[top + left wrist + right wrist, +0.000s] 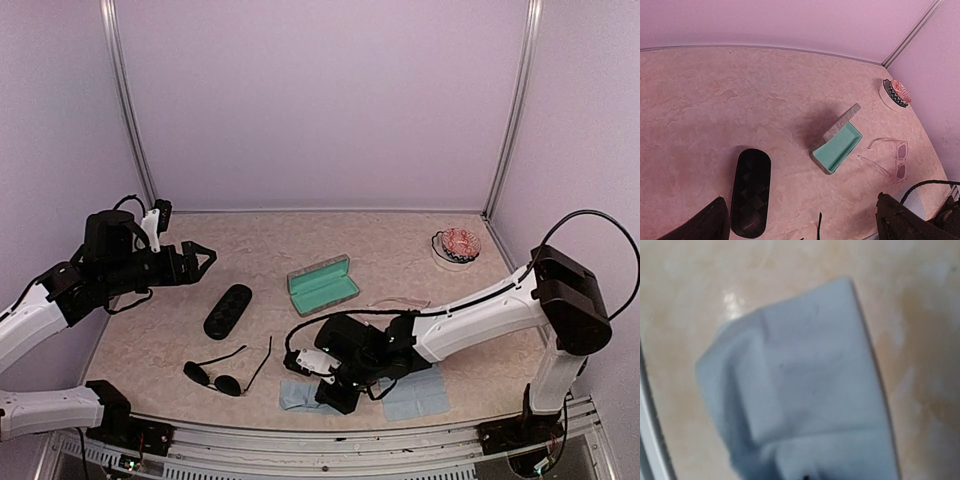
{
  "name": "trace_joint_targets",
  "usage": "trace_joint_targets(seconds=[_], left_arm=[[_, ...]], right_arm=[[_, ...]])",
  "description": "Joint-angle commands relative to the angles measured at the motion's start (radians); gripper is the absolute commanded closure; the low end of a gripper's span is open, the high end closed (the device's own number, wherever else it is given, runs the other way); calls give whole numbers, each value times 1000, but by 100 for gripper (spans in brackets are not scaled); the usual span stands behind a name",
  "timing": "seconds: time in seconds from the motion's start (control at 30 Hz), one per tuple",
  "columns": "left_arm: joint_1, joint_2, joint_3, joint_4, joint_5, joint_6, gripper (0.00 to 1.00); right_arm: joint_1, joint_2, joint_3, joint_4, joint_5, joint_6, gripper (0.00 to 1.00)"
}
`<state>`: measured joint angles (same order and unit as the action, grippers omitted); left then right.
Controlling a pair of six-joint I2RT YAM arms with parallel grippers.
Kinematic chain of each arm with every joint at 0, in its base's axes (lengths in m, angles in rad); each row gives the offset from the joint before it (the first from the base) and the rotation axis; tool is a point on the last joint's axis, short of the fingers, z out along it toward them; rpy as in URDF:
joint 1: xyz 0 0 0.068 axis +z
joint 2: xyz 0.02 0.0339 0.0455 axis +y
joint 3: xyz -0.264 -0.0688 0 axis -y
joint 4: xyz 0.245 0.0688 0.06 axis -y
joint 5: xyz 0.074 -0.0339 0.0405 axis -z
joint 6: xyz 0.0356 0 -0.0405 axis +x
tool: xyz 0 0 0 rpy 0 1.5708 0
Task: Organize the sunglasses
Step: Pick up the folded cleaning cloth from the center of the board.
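The left arm (35, 318) and the right arm (480, 312) are both wearing smooth white shells between blocky black joints — the same build on each side. A thin black cable (592, 211) is arching over the right arm's elbow block, and a second cable (128, 199) is curling above the left wrist. The left gripper (203, 258) is showing black, pointed fingers (700, 225), with a small white bracket (151, 226) sitting behind it. Black bases (128, 420) are carrying both arms.

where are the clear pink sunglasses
Top view: the clear sunglasses lie right of centre, just right of the open teal-lined case and behind the right arm.
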<state>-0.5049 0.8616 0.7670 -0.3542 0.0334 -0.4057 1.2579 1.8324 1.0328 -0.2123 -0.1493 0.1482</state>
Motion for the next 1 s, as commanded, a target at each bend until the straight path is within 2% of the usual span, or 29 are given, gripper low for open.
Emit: trace_joint_targets(seconds=[0.0,0.33,0.4,0.5,0.63,0.77,0.97], left_arm=[[-3,-9,12,-9,-3,15,1],[-3,-10,12,-8,2,15,1],[-3,-10,12,-8,5,15,1],[-3,-12,12,-6,8,15,1],[-3,-12,12,-5,10,16,1],[-3,-12,12,-5,11,16,1],[-2,-8,11,-5,11,16,1]], right_arm=[[17,-53,-22,-46,-33,-6,100],[55,-115,-39,-109,-82,42,100],[57,-140,-40,-115,-29,66,100],[57,-182,-44,-129,131,127,100],[55,-177,-50,-151,280,166,80],[42,-141,-51,-170,359,186,72],[15,-105,-61,-141,316,152,61]])
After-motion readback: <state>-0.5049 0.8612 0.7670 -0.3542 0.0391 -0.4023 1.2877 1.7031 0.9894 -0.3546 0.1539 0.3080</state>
